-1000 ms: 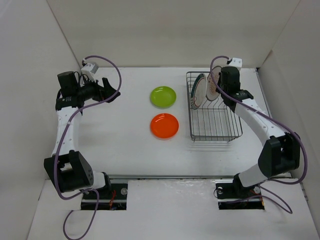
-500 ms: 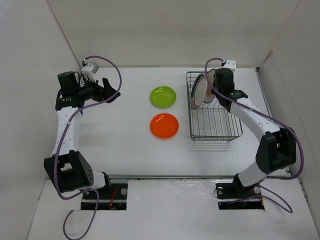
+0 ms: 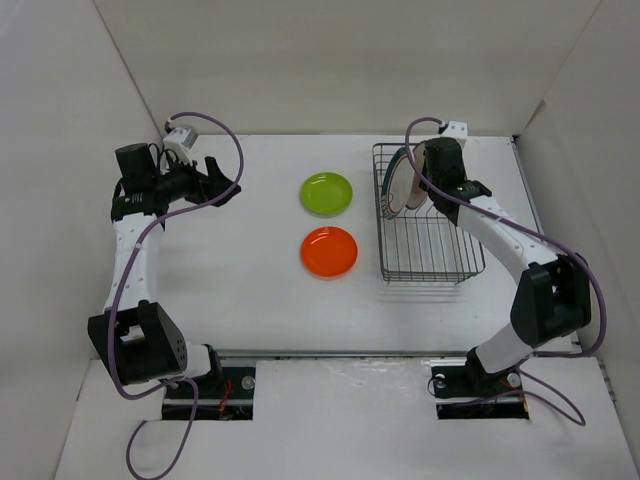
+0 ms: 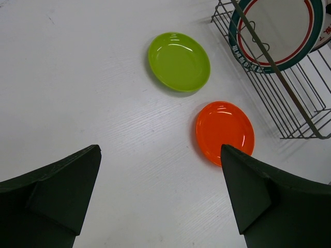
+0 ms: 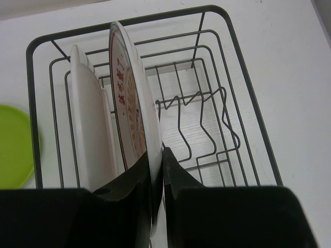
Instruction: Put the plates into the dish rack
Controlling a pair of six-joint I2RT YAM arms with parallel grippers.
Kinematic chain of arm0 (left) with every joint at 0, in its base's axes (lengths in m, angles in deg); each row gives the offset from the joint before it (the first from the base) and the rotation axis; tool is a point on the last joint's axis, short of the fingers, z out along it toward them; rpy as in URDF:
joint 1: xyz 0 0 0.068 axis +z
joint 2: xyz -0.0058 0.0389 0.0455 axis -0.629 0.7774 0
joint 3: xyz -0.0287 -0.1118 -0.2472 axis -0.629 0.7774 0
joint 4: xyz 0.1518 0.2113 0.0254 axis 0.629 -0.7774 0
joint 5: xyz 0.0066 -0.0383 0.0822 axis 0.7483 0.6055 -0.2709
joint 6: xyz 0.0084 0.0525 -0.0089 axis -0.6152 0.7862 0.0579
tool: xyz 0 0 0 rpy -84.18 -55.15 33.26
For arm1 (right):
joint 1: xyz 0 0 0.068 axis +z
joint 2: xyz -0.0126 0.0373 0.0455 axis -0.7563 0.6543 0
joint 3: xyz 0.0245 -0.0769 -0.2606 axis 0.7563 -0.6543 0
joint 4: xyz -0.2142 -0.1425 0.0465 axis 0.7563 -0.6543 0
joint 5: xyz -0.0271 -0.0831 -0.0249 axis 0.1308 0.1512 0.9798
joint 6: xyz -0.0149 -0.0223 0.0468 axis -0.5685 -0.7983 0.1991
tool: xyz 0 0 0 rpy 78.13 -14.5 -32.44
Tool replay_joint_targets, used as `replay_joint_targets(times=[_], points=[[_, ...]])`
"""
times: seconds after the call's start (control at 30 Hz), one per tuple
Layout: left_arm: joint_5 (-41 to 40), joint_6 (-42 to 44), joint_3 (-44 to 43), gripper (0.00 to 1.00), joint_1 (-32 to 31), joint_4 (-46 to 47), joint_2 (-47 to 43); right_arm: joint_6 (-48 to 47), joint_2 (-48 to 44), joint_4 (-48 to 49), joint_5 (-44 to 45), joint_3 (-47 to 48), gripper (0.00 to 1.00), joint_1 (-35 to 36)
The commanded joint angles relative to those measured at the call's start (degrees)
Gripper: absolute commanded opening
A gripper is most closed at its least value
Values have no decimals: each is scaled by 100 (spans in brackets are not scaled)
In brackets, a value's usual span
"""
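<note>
With right claw, pinched rim of sunburst plate, upright in dish rack at tabletop's far right corner, striped plate just beside; left claw spread apart.

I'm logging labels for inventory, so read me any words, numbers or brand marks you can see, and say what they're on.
Rim of the patterned plate: red characters, too blurred to read.
Band of the teal-rimmed plate: pale marks, too small to read.
Nothing else carries text.
</note>
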Motion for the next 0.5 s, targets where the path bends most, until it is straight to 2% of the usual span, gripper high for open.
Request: replay_joint_targets(times=[0.0,0.1,0.17,0.37,0.43,0.47], points=[[125,80,-87,100,-10,29,-59,57,-15,421,157,184,17,52],[125,133,-87,100,-10,29,-59,57,-15,421,209,184,19,52],[125,133,-87,100,-10,29,-59,57,-15,368,209,184,27,52],[125,133,-87,100,-10,-23,-7,57,-85,368,209,184,30,52],[177,133,-87,100,-10,-23,55,57,-217,307,209,184,45,52],[177,133,-87,100,-10,-23,125,57,-296,307,209,184,45,52]])
